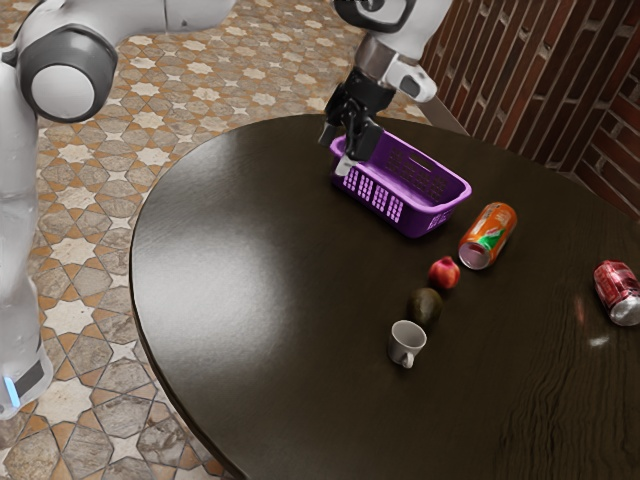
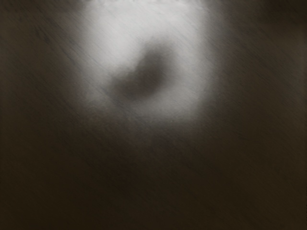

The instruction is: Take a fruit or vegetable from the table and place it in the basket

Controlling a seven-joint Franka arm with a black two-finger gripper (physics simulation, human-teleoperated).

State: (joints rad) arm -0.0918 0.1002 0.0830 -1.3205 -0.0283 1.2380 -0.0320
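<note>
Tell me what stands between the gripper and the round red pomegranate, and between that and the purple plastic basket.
The basket itself stands between the gripper and the pomegranate, so a low, straight path would probably hit it. Nothing visible stands between pomegranate and basket; the orange metal can lies to one side.

Your things sit on the table [image 1: 230, 300], with the basket [image 1: 415, 221] at the back.
In the exterior view, you have a can [image 1: 490, 235] near the basket, on its right and a bit in front; the pomegranate [image 1: 444, 273] is in front of that can, a little left, then the avocado [image 1: 425, 308] is just in front of the pomegranate, and the mug [image 1: 406, 341] is just in front of the avocado, while your other can [image 1: 618, 291] is far to the right, well apart.
</note>
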